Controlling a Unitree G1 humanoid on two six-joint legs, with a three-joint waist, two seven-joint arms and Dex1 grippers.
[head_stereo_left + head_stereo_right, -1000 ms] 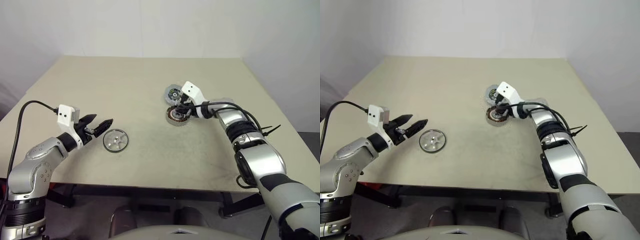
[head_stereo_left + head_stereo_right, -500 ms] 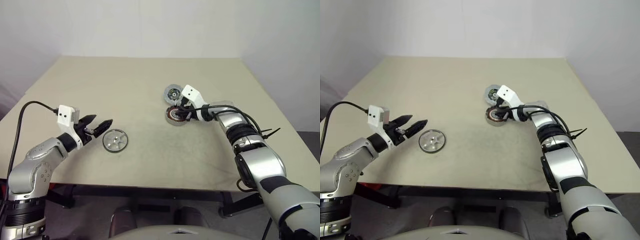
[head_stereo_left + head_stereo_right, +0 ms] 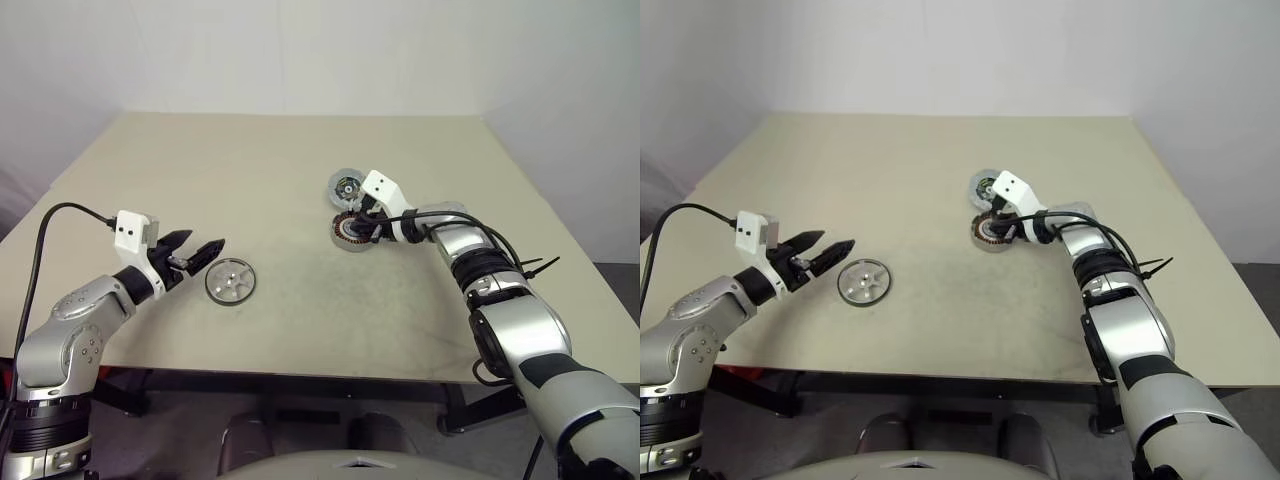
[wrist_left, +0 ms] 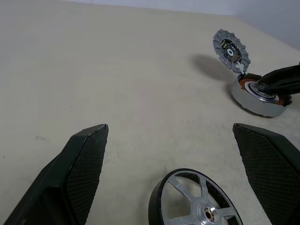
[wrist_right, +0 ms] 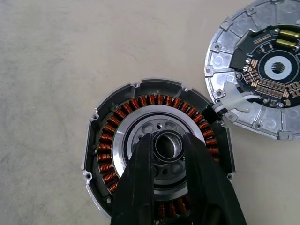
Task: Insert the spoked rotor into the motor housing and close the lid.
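Right wrist view is showing no readable brand, label or writing on any part; the lid [image 5: 267, 77] is tilted up steeply with its dark circuit face showing, gold and copper components visible but no lettering legible. Its far edge is being cut off by the frame, and a small white tab is joining it to the motor housing [image 5: 154, 150] just beside it. The housing is resting flat, copper windings ringing its inside, its near edge being hidden behind the right end effector [image 5: 169, 154]. That end effector's two black fingers are sitting narrowly parted on either side of the small raised collar at the housing's centre, close against it; whether they are actually gripping it is hard to make out.

Head views are showing the spoked rotor [image 3: 231, 281] lying flat near the tabletop's front-left area, well apart from the housing and lid. The left end effector [image 3: 197, 255] is hovering just beside the rotor with its fingers spread wide and holding nothing. From the left wrist camera, the rotor's near edge is being cut off.
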